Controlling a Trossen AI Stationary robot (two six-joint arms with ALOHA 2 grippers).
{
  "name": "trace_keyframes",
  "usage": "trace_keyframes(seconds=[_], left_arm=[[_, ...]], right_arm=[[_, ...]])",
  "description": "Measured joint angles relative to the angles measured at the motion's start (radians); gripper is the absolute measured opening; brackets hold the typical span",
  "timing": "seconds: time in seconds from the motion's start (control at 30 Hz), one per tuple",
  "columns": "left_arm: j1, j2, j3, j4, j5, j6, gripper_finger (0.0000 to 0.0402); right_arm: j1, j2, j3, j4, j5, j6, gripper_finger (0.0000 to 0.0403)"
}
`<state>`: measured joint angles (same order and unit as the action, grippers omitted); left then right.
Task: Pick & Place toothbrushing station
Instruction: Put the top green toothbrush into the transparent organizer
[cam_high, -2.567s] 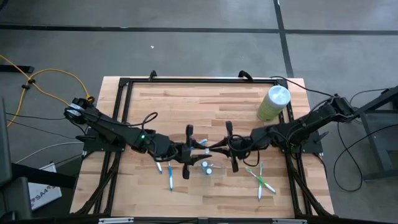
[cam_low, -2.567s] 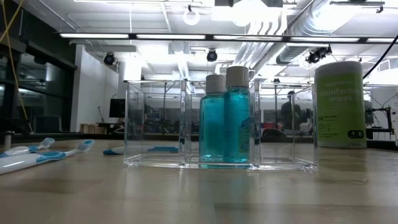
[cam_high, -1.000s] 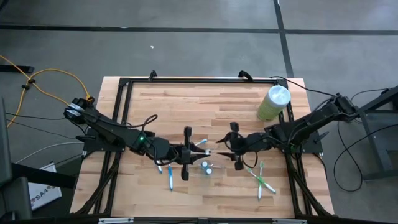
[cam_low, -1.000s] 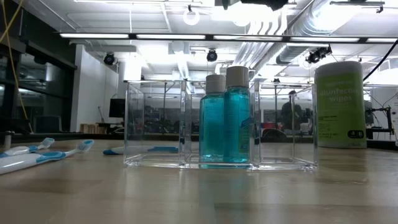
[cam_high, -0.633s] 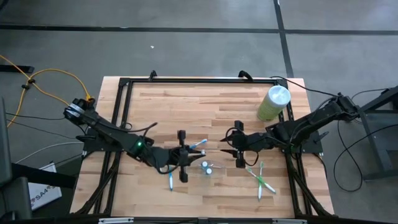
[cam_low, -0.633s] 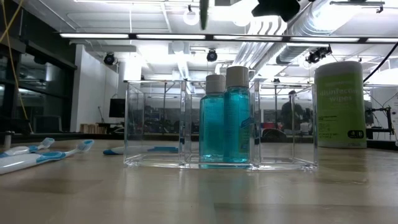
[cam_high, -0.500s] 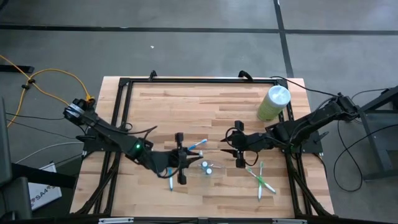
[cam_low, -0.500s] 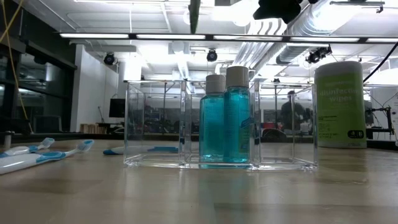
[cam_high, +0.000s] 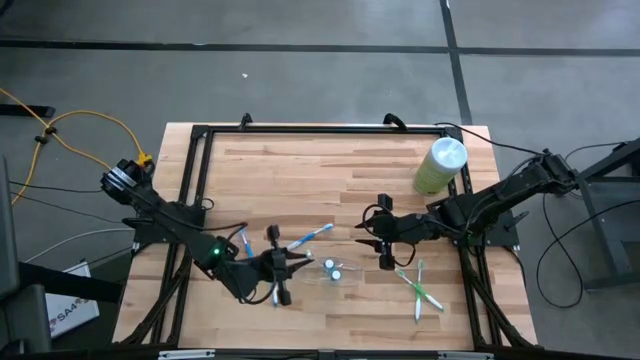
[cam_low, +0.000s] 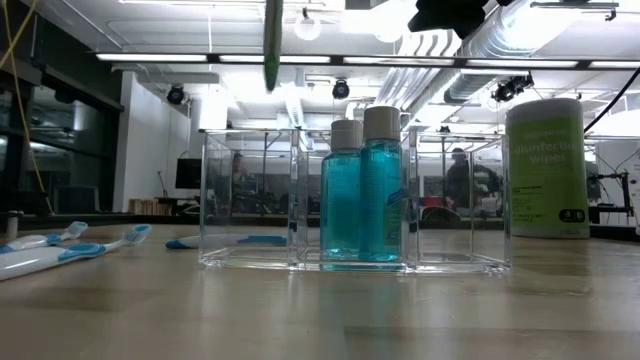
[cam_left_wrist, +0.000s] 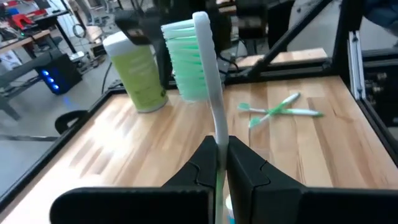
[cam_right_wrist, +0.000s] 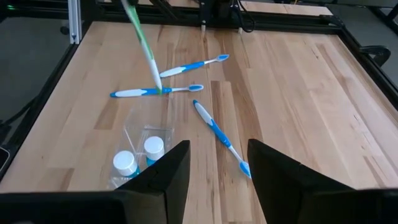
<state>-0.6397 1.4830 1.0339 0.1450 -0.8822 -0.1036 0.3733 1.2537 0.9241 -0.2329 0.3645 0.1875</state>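
Beside the clear toothbrushing station (cam_low: 355, 200) mid-table, the left gripper (cam_high: 283, 270) is clenched on a green toothbrush (cam_left_wrist: 202, 68), bristles up, likely for dropping it in; the right gripper (cam_right_wrist: 214, 165) waits released just right of it. Two teal bottles (cam_low: 362, 190) stand inside the station; three blue toothbrushes (cam_right_wrist: 186, 67) lie left, two green ones (cam_left_wrist: 277, 111) right.

The far half of the desk (cam_high: 300, 160) lies bare, offering open passage, with only the pale-green cylinder (cam_high: 440, 165) standing at its right corner. Nearer, the clear tray (cam_low: 350, 200) with two teal bottles (cam_low: 362, 190) stands mid-desk, blue toothbrushes (cam_right_wrist: 186, 90) scattered left and green ones (cam_high: 418, 285) right.
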Motion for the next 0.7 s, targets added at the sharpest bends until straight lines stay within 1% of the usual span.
trace_keyframes(seconds=[0.13, 0.37, 0.53, 0.63, 0.7], left_arm=[[-0.012, 0.0, -0.047, 0.071, -0.021, -0.01, 0.0005], [-0.009, 0.0, -0.064, 0.095, -0.025, -0.009, 0.0005], [0.026, 0.0, -0.067, 0.185, 0.078, 0.088, 0.0005], [0.062, 0.0, -0.092, 0.276, 0.148, 0.149, 0.0005], [0.091, 0.0, -0.12, 0.356, 0.221, 0.18, 0.0005]], right_arm=[[0.0, 0.0, 0.0, 0.0, 0.0, 0.001, 0.0151], [0.0, 0.0, 0.0, 0.0, 0.0, 0.004, 0.0151], [0.0, 0.0, 0.0, 0.0, 0.0, 0.004, 0.0151], [0.0, 0.0, 0.0, 0.0, 0.002, 0.004, 0.0151], [0.0, 0.0, 0.0, 0.0, 0.003, 0.008, 0.0151]])
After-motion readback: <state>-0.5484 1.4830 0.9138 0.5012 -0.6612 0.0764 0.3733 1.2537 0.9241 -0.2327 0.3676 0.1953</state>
